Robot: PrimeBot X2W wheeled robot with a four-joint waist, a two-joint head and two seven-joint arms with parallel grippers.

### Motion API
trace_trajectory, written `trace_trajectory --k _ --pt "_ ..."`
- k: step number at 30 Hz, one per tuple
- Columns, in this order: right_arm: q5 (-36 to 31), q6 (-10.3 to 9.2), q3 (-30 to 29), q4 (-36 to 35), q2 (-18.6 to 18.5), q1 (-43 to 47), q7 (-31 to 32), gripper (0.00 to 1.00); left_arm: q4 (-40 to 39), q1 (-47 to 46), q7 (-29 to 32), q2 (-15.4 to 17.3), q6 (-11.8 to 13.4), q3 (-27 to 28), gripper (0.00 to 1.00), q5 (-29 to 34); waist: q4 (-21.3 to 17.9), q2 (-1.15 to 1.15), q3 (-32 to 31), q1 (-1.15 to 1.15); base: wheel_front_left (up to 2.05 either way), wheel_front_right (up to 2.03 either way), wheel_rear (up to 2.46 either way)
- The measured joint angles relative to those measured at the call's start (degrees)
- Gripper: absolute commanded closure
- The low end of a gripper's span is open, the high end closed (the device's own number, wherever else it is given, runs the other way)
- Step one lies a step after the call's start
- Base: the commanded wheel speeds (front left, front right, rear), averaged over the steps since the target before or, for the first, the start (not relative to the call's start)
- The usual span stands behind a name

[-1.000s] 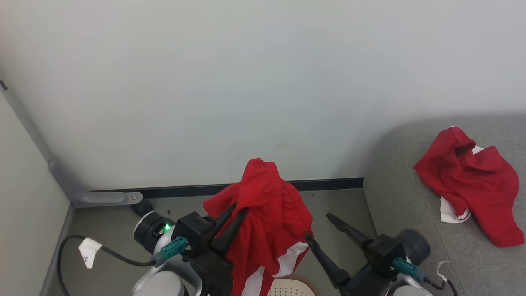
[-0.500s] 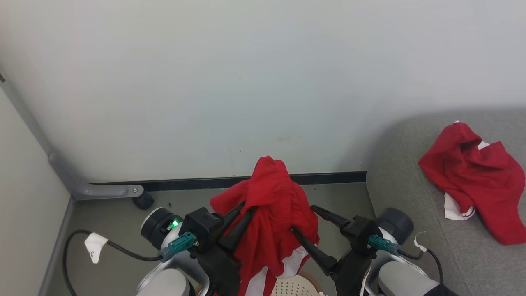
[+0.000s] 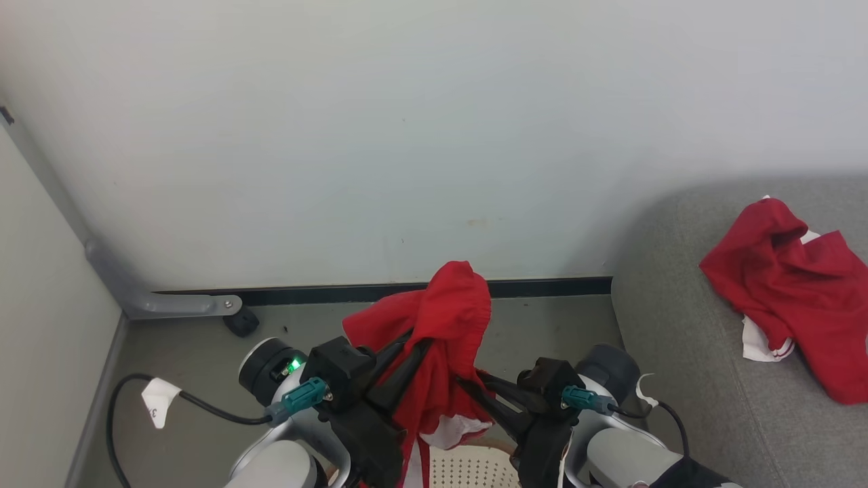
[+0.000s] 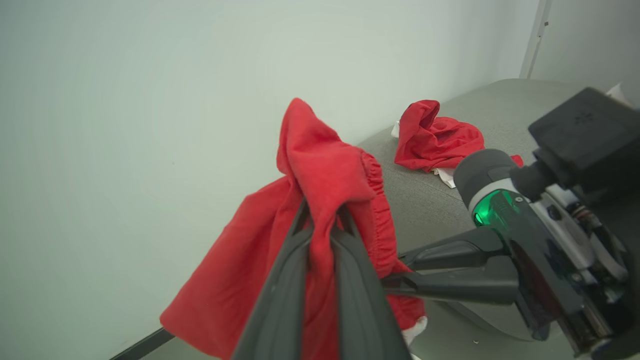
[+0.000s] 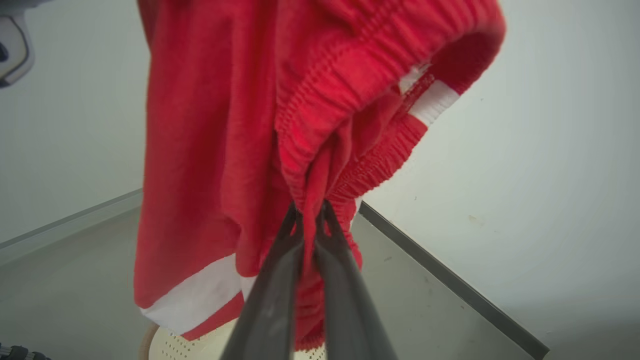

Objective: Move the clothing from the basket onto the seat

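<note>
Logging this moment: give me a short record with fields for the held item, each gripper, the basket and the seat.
held garment: red with white trim and an elastic band, lifted above the basket
left gripper: shut on the held garment
right gripper: shut on the held garment at its elastic band
basket: cream, perforated, on the floor below the grippers
seat: grey cushion to the robot's right
second garment: red, lying crumpled on the seat

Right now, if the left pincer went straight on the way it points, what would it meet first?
The red shorts, clamped in the left pincer, come first; past that cloth, probably the pale wall, though depth is unclear.
</note>
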Motion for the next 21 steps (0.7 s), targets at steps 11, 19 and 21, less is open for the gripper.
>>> trace_trajectory --k 11,19,21 --pt "5.66 0.0 2.21 0.15 -1.01 -1.8 -0.02 1.0 -1.08 0.26 0.62 0.76 0.66 0.83 0.53 -1.01 -0.67 0.0 0.32 0.0 0.0 0.0 0.0" --pt "11.22 0.0 -4.37 -2.41 -4.46 -4.71 -0.02 1.0 -1.6 0.45 0.56 1.09 1.86 1.8 0.0 -1.62 -2.58 0.0 0.74 0.0 0.0 0.0 0.0" --pt "12.3 0.0 -6.06 -3.18 -5.68 -4.95 -0.02 1.0 -1.76 0.48 0.55 0.91 2.03 1.81 0.0 -1.77 -3.13 0.0 0.77 0.0 0.0 0.0 0.0"
